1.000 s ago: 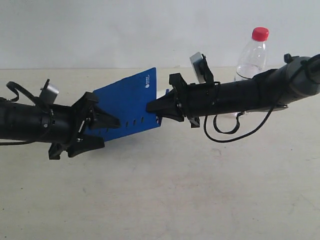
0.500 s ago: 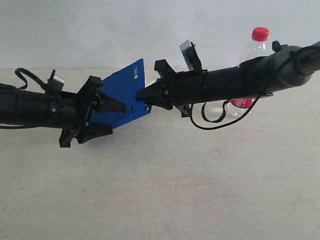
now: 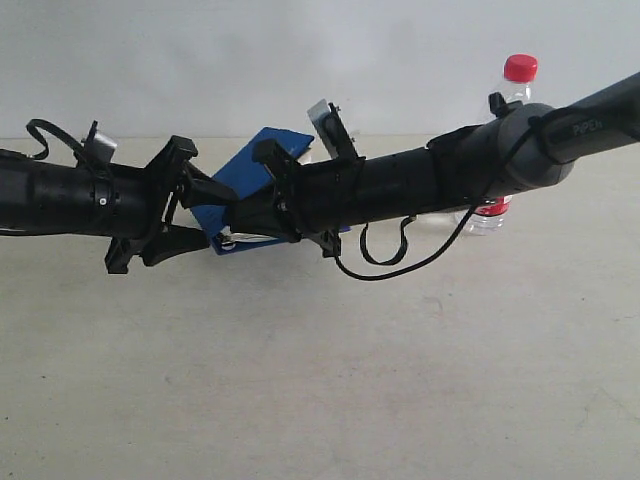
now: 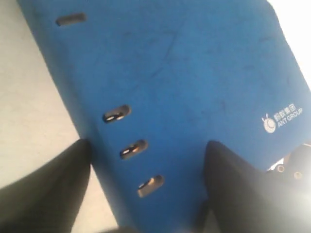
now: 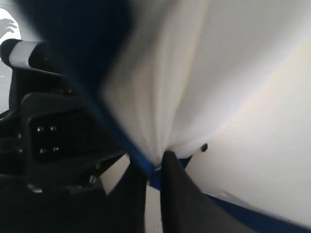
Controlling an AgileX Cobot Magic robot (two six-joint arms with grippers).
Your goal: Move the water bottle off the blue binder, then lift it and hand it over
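Observation:
The blue binder (image 3: 262,160) is held tilted up off the table between both arms. My right gripper (image 3: 238,222) reaches across the middle and is shut on its edge. In the right wrist view the right gripper (image 5: 158,160) pinches the blue cover beside the white pages (image 5: 160,73). My left gripper (image 3: 222,215) is open and straddles the binder's spine side. The left wrist view has the left gripper (image 4: 148,145) over the blue binder (image 4: 194,73), near the metal rivets (image 4: 116,114). The water bottle (image 3: 510,92) stands upright on the table behind the right arm, apart from the binder.
The pale table (image 3: 320,380) stretches out in front of both arms. A plain wall (image 3: 200,60) runs behind. A loose black cable (image 3: 385,262) hangs under the right arm.
The right arm has carried the binder leftward and turned it steeper, so less of the cover shows. The left gripper stays at the binder's spine side. The bottle has not moved.

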